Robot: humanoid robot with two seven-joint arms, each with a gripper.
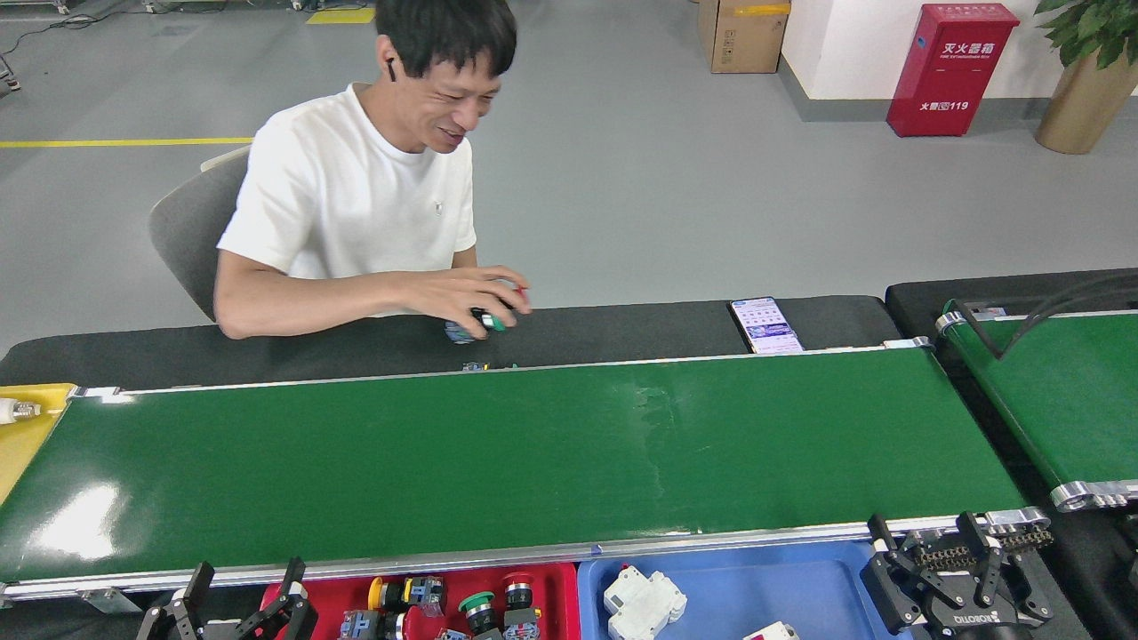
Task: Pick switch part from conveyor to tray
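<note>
Stretching across the middle of the frame, the conveyor (pixel 498 462) lies bare and glossy green between silver rails, with no switch part on its belt. Above it runs a black table (pixel 267 351), where a person (pixel 373 196) in a white shirt holds small parts under one hand (pixel 471 298), with a phone (pixel 765 324) lying further right. Grey floor with a yellow line fills the top; at upper right stand a cardboard box (pixel 742 36) and a red cabinet (pixel 951 67) marked "119". A second green belt (pixel 1058 400) sits at right. Along the bottom edge we see a red tray (pixel 556 591) of push-button switches (pixel 480 613) and a blue tray (pixel 756 587) with a white breaker (pixel 642 604). Our right gripper (pixel 929 547), lettered "ROBOTIQ", stands with fingers spread and nothing between them; our left gripper (pixel 244 587) likewise gapes, holding nothing.
</note>
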